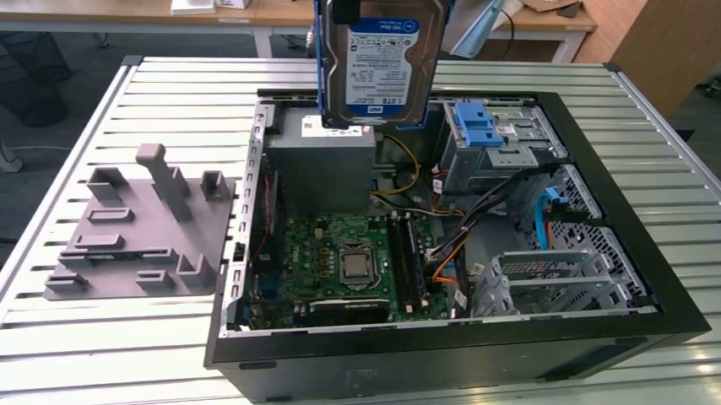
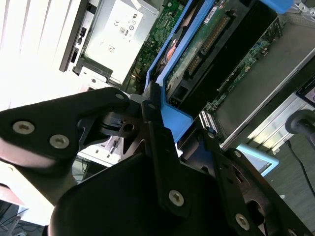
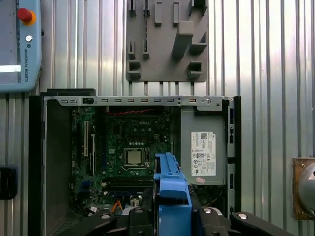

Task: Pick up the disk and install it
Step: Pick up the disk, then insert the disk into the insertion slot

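The disk [image 1: 377, 67], a silver-grey hard drive with a blue-and-white label in a blue plastic bracket, hangs upright above the back of the open computer case [image 1: 631, 211], over the power supply. In the second wrist view my gripper [image 2: 178, 115] is shut on the bracket's blue edge, one black finger [image 2: 156, 137] on each side, and the disk's circuit-board underside [image 2: 206, 39] extends away from it. The first wrist view shows the gripper [image 3: 172, 219] clamped on the blue bracket [image 3: 172, 189], looking straight down into the case.
Inside the case lie the grey power supply [image 1: 321, 160], the green motherboard [image 1: 344, 257], a blue-latched metal drive cage [image 1: 496, 135] and a lower wire cage [image 1: 552, 274]. A grey slotted fixture [image 1: 141, 228] sits on the slatted table at the exterior view's left. A teach pendant [image 3: 19, 44] lies nearby.
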